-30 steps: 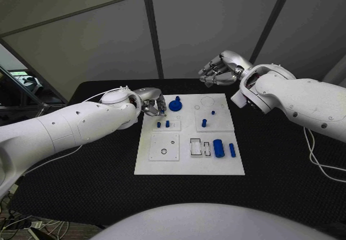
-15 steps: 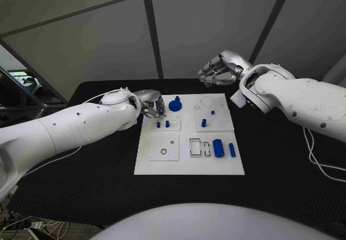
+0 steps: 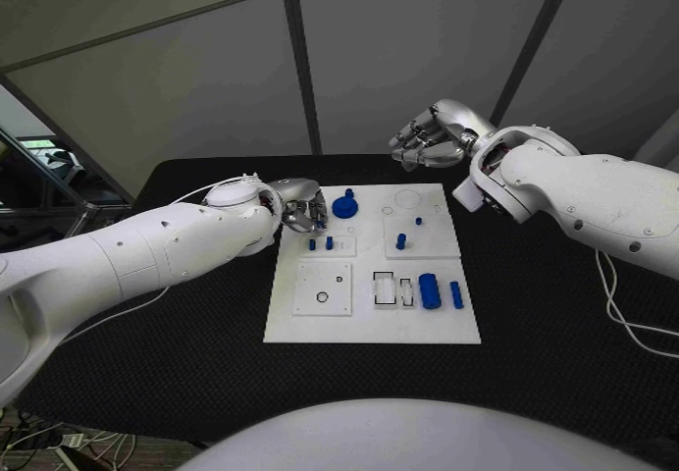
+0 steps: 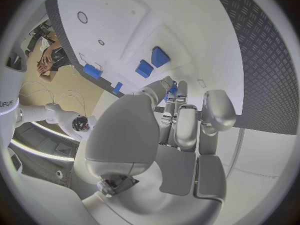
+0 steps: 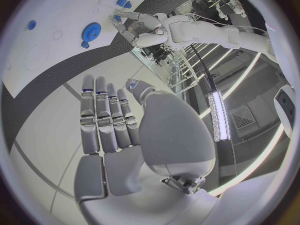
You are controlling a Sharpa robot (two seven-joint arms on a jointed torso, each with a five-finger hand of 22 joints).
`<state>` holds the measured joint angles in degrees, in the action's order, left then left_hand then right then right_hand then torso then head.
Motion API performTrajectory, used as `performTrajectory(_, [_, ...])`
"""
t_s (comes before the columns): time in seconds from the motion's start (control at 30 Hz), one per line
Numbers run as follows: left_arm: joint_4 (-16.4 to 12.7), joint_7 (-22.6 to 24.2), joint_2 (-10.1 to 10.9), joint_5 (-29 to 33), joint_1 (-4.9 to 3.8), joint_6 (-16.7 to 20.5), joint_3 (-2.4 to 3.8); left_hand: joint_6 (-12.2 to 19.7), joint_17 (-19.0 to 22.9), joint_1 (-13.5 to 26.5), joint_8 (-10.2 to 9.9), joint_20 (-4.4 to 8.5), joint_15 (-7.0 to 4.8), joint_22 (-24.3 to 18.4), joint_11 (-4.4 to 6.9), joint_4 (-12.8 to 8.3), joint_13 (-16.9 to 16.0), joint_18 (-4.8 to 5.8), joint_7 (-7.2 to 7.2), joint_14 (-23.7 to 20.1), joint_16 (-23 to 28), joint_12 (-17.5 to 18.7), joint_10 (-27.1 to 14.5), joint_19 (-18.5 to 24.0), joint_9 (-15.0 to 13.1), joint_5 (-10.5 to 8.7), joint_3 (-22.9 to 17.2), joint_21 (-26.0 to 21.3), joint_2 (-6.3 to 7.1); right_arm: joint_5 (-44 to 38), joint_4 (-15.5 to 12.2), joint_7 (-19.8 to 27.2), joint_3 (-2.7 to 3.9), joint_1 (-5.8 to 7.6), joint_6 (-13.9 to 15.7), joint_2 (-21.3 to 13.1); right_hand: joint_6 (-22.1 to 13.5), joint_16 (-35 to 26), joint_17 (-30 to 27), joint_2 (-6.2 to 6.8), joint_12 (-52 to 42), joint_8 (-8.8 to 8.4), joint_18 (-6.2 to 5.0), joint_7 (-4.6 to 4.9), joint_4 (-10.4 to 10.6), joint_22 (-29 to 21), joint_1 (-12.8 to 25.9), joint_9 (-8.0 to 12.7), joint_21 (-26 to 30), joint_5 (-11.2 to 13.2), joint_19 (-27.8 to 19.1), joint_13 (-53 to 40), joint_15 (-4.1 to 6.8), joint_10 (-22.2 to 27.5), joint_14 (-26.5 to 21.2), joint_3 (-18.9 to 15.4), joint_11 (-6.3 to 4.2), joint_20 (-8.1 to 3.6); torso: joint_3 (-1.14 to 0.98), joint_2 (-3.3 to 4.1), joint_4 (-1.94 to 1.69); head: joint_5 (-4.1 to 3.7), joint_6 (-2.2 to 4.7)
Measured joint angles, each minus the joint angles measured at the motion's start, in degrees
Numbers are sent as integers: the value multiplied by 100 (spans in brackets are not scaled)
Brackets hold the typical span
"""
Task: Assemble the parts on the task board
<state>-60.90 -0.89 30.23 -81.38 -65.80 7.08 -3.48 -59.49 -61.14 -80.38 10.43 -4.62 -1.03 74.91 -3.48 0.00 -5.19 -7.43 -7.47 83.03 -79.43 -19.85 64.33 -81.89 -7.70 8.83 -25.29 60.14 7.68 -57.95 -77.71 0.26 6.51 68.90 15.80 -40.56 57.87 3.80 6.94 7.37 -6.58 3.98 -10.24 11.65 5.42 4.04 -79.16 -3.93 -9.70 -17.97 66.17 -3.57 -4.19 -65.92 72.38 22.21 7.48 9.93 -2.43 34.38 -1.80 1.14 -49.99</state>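
The white task board [image 3: 371, 316] lies mid-table. On it are a blue gear [image 3: 345, 207], two short blue pegs [image 3: 320, 242], two more pegs [image 3: 402, 238], and a thick blue cylinder [image 3: 429, 291] beside a slim one [image 3: 455, 294]. My left hand [image 3: 300, 210] hovers over the board's far left corner, just left of the gear. Its fingertips are bunched around a small blue part [image 4: 171, 89], above the two pegs [image 4: 152, 62]. My right hand [image 3: 432, 135] is raised beyond the board's far edge, fingers straight [image 5: 103, 117], holding nothing.
Black table [image 3: 170, 343] surrounds the board on all sides. Square inset plates with holes [image 3: 323, 287] and rectangular slots [image 3: 385, 287] sit in the board's near half. A cable [image 3: 630, 324] lies at the table's right edge.
My left hand has shifted a little at the board's far left corner, staying by the gear. The right hand has not moved.
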Motion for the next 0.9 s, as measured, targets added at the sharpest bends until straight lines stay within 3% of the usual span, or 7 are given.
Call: performTrajectory(0.9, [26, -2, -37, 2, 6, 9, 0, -21, -1, 0, 0, 0, 0, 0, 0, 0, -6, 0, 21, 0, 0, 0, 0, 0, 1, 0, 0, 0, 0, -3, 13, 0, 0, 0, -1, 9, 0, 0, -8, 0, 0, 0, 0, 0, 0, 0, 0, 0, 23, 0, 0, 0, 0, 0, 0, 0, 0, 0, -1, 0, -3, -21, 0])
